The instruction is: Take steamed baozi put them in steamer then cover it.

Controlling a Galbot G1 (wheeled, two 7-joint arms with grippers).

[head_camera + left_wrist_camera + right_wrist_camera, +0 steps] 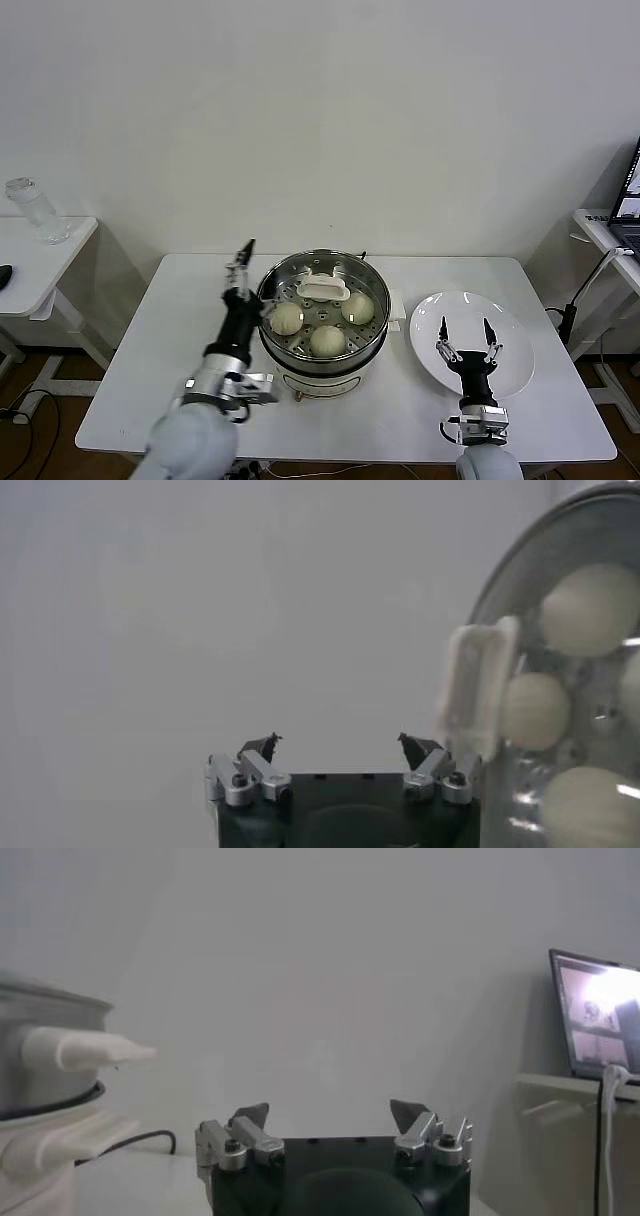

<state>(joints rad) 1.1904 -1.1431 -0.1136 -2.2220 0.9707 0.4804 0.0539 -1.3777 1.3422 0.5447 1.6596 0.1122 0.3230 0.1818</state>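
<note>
The left gripper (244, 262) is hanging with jaws wide and empty, just beside the steamer (372, 340). The cover (322, 287) is already sitting on the pot, three steamed baozi (327, 340) showing beneath it. The right gripper (465, 335), also spread empty, is hovering over a bare white plate (516, 356). The task looks essentially finished.
</note>
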